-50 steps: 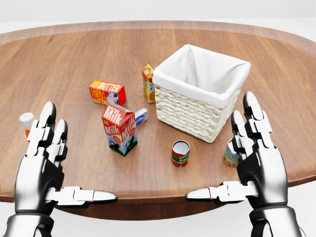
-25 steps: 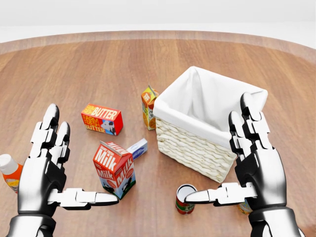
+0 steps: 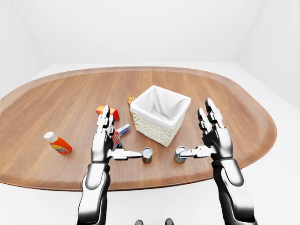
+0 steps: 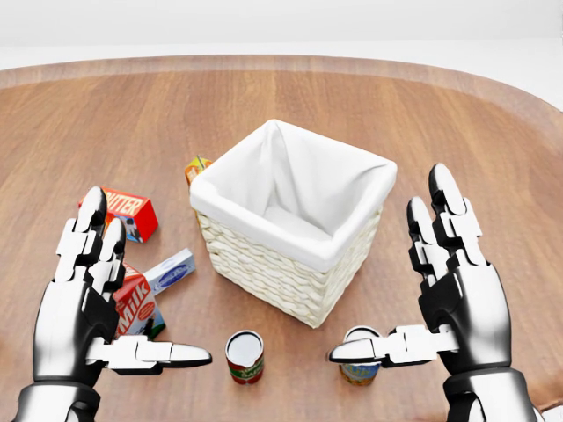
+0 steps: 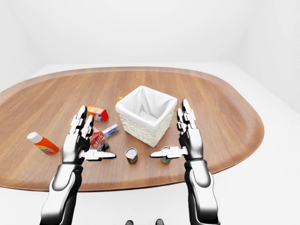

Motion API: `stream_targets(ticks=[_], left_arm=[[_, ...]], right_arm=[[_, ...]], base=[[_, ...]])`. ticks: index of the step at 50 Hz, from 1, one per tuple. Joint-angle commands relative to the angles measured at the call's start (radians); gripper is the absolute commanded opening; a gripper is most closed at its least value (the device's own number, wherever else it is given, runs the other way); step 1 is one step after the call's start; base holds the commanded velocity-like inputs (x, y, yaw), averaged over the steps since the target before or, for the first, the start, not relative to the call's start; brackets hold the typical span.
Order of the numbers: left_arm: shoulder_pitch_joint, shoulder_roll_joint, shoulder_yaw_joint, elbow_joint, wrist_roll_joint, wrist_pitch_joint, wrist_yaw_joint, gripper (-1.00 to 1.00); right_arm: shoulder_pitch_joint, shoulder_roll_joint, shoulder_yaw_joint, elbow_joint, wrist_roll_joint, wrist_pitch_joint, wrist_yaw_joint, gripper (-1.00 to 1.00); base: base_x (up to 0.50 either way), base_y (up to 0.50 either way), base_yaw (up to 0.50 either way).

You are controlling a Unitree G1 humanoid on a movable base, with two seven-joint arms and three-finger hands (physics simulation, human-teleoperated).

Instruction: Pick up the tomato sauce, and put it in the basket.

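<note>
The tomato sauce can (image 4: 244,356) stands upright at lower centre of the head view, below the basket (image 4: 290,264), between both empty, spread hands; the left hand's (image 4: 84,308) thumb tip lies nearer than the right hand (image 4: 457,294).

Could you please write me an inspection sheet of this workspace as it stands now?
Surface: oval wooden table, on a white floor.
Job's things: red-labelled tomato sauce can upright on the table below the basket in the head view; white-lined wicker basket looks empty.
Clutter: second can behind the right thumb; milk carton; butter box; small blue-and-white box; orange carton behind the basket; orange bottle standing at far left.
Hands: left hand and right hand both open, holding nothing.
Cables: nothing seen.
Surroundings: plain white walls.
</note>
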Motion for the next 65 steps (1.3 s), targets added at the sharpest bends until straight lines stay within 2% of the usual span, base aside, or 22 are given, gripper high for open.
stream_targets(ticks=[1, 8, 14, 24, 65], left_arm=[[0.002, -0.001, -0.001, 0.002, 0.001, 0.0, 0.0, 1.0], [0.003, -0.002, -0.003, 0.0, 0.002, 0.0, 0.0, 1.0], [0.0, -0.002, -0.006, 0.02, 0.006, 0.0, 0.0, 1.0], [0.009, -0.003, -0.011, 0.002, 0.006, 0.0, 0.0, 1.0], [0.01, -0.003, -0.01, 0.006, 0.008, 0.0, 0.0, 1.0]], right_arm=[[0.0, -0.001, -0.001, 0.003, 0.003, 0.0, 0.001, 1.0], [-0.005, 0.001, -0.008, 0.006, 0.012, 0.0, -0.007, 1.0], [-0.009, 0.002, -0.016, -0.016, 0.051, 0.0, -0.008, 1.0], [-0.019, -0.002, -0.013, 0.012, 0.036, 0.0, -0.02, 1.0], [-0.017, -0.002, -0.013, 0.003, 0.035, 0.0, -0.027, 1.0]], base=[[0.0, -0.5, 0.0], [0.0, -0.47, 0.0], [0.0, -0.02, 0.0], [0.43, 0.0, 0.0], [0.0, -0.06, 0.0]])
